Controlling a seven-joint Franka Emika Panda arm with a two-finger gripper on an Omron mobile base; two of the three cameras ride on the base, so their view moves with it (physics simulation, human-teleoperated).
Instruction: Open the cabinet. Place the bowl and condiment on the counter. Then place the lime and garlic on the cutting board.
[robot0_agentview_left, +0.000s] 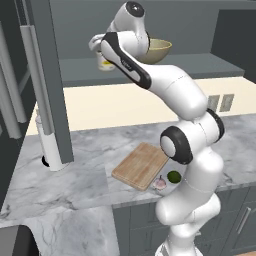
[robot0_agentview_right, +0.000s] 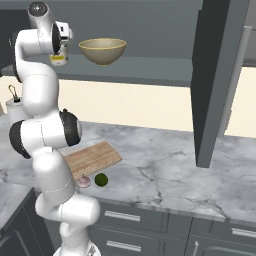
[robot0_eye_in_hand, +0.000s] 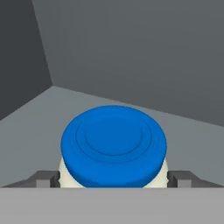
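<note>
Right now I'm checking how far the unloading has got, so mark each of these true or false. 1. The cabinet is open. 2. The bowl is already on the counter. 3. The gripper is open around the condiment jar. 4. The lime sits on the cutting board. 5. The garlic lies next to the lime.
1. True: the cabinet door stands swung out, showing the shelf inside.
2. False: the bowl is on the cabinet shelf, above the counter.
3. True: the gripper has a finger on each side of the condiment, jaws wide.
4. False: the lime is on the marble, just off the cutting board.
5. True: the garlic sits right beside it near the counter's front edge.
</note>
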